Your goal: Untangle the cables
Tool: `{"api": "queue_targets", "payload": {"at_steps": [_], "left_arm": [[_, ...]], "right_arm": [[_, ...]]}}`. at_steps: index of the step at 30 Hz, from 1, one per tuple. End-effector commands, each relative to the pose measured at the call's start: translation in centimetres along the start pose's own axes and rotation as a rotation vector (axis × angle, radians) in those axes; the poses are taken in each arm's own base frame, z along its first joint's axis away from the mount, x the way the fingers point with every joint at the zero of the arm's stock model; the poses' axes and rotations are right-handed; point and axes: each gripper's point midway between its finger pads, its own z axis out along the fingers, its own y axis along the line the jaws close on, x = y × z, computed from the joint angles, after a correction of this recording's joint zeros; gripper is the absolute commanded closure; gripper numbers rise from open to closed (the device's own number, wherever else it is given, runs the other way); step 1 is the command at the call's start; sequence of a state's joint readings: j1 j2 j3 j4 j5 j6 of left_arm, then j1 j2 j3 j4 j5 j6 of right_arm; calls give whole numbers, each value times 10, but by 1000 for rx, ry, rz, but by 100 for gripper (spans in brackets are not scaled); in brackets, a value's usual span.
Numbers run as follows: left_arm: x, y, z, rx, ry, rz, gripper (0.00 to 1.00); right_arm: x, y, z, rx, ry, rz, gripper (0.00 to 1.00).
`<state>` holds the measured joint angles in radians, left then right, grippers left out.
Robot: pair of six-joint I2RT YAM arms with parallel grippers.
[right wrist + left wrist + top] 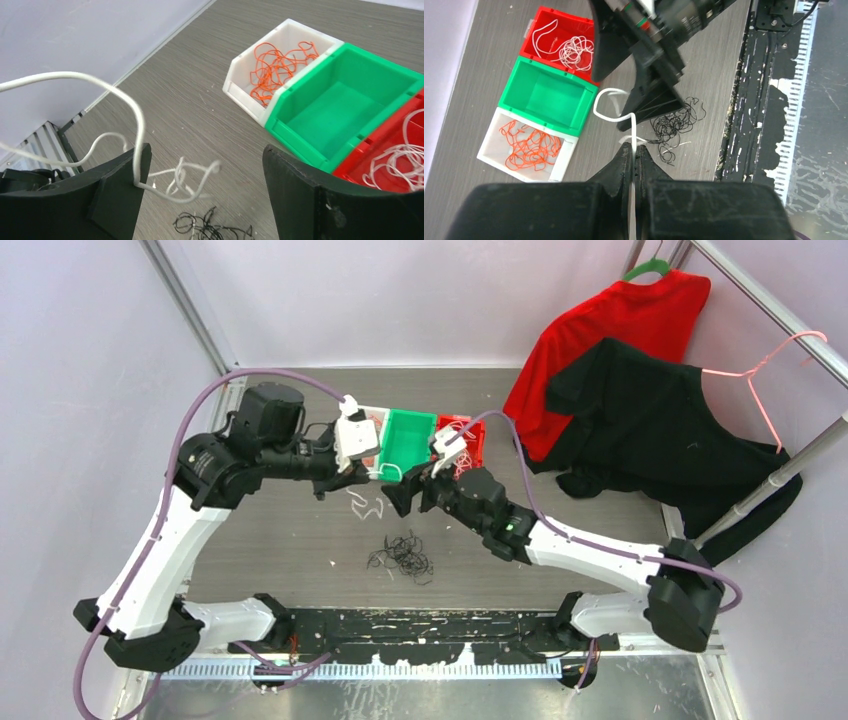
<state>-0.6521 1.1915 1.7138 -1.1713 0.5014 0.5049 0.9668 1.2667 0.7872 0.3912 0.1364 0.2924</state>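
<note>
A white cable (633, 134) hangs between my two arms above the middle of the desk (300, 540). My left gripper (634, 149) is pressed together, pinching the strand by one end. My right gripper (205, 150) stands spread wide, with the cable's loop draped over one finger. I judge the strand is held slack but high so that it lifts free of the rest. The open gripper seems placed to take a second hold and pull the curl apart.

At 5 o'clock from the held strand a black clump (405, 558) lies loose on the desk, touched by neither gripper.

At 12 o'clock from that clump three bins stand side by side, apparently one per colour. The white bin (491, 145) holds orange cables (529, 145). The green bin (546, 97) is bare, which suggests it waits for the black strands. The red bin (541, 15) holds white cables (574, 50), the likely home of the one I hold.

The desk is grey and wood-grained, scuffed white along its near edge. Pale lilac walls (100, 340) close it in. At 2 o'clock a red shirt (620, 320) and a black shirt (650, 420) hang from a metal rail (790, 470).
</note>
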Motion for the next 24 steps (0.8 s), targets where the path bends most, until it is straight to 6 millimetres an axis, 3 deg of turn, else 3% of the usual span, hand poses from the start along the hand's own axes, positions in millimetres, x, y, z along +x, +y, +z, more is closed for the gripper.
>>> {"api": "queue_targets", "payload": {"at_steps": [1,4,7,16,19,24], "left_arm": [[-8,26,20,-79,-23,40,100],[-20,46,31,-142,-42,48,100],[-27,67,57,-163,-35,26,100],[-49,135,130,-260,-69,32,100],[-62,154,147,-277,-86,43,100],[-72,176,183,-276,-95,36,100]], "right_arm": [[-30,-11,-28,50,-92,-35,13],[-23,-30,-50,114,-94,-34,11],[-20,-53,-71,198,-114,-15,9],[-27,-140,-156,682,-235,14,8],[-30,-149,-174,738,-271,18,9],[-33,-153,-184,757,-292,23,10]]}}
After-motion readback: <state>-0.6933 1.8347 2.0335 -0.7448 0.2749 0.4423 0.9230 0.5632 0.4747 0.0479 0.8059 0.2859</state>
